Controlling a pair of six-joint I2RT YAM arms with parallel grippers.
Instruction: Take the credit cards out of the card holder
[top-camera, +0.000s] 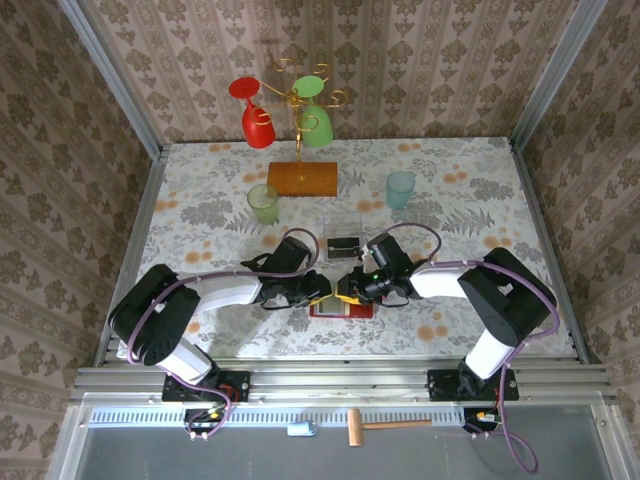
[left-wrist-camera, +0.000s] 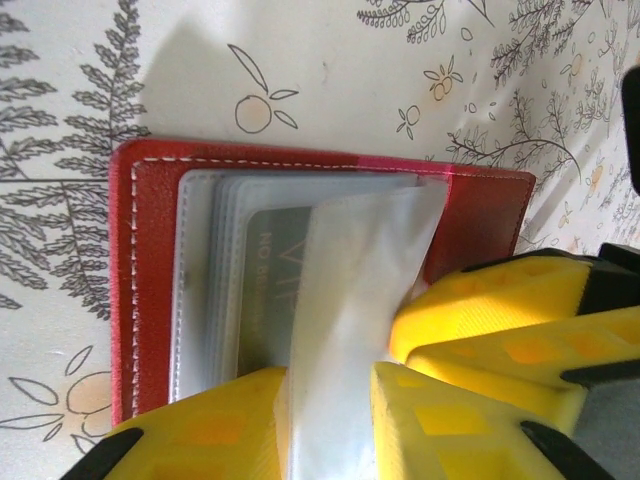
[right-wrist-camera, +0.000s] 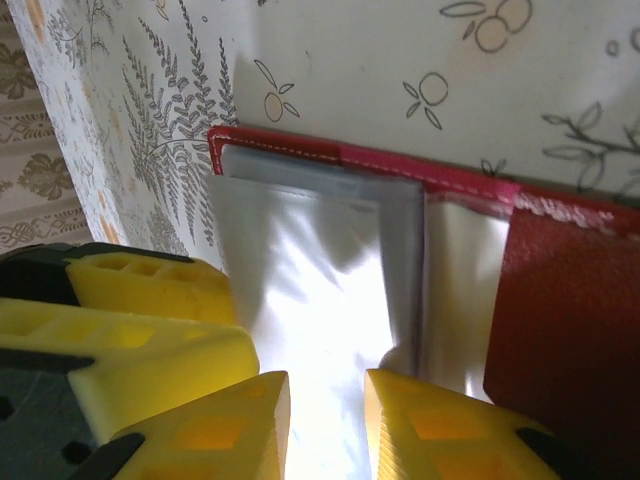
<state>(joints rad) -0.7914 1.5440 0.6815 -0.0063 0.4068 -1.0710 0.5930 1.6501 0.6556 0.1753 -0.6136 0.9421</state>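
Small red folding wallet (top-camera: 341, 308): lying open, lower centre of the table view.
Left gripper (left-wrist-camera: 330, 400): part open at a clear plastic sleeve (left-wrist-camera: 350, 300).
Right gripper (right-wrist-camera: 327, 420): part open at that sleeve too.

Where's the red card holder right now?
The card holder lies open near the table's front edge in the top view, between the left tool and right tool.
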